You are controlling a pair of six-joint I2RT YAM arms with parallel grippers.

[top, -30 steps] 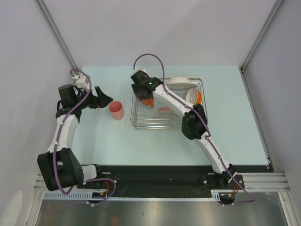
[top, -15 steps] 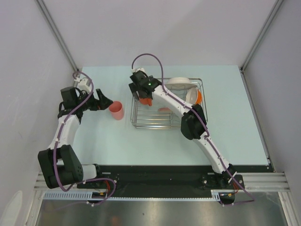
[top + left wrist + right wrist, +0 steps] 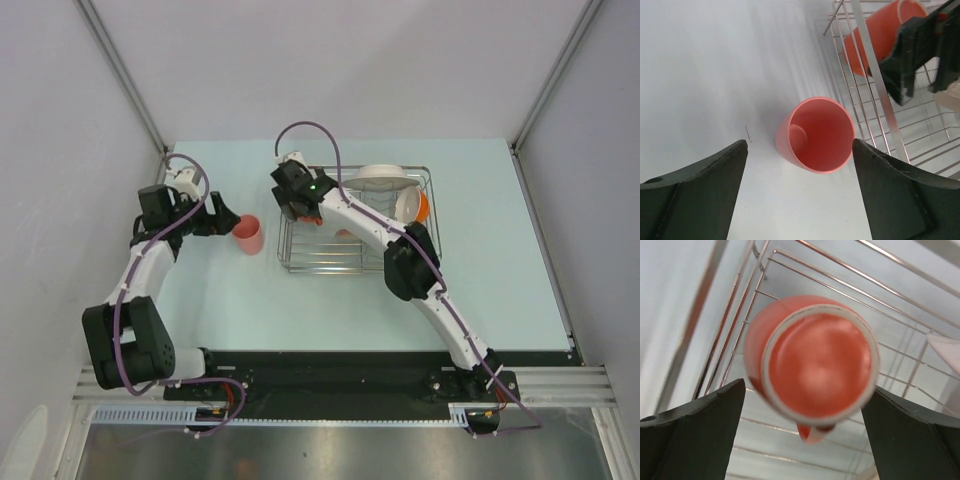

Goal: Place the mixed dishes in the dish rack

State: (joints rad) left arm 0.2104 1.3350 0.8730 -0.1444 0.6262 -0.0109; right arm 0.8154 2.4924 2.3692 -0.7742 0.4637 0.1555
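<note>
One orange cup (image 3: 248,234) stands upright on the pale table left of the dish rack (image 3: 330,268). My left gripper (image 3: 222,224) is open just left of it. In the left wrist view this cup (image 3: 817,134) sits between and just beyond the open gripper (image 3: 799,150). A second orange cup (image 3: 820,365) with a handle lies in the rack's far left corner (image 3: 790,265), blurred. My right gripper (image 3: 802,390) is open above it with a finger on each side, touching nothing. This cup also shows in the left wrist view (image 3: 875,40) and in the top view (image 3: 312,214).
At the back right of the rack stand a pale round dish (image 3: 385,178) and a white-and-orange bowl (image 3: 412,205). A small pinkish patch (image 3: 345,233) shows in the rack's middle. The rack's wire side (image 3: 885,110) runs close to the standing cup.
My left gripper has come down a little beside the standing cup. My right gripper has stayed almost in place over the cup in the rack.
</note>
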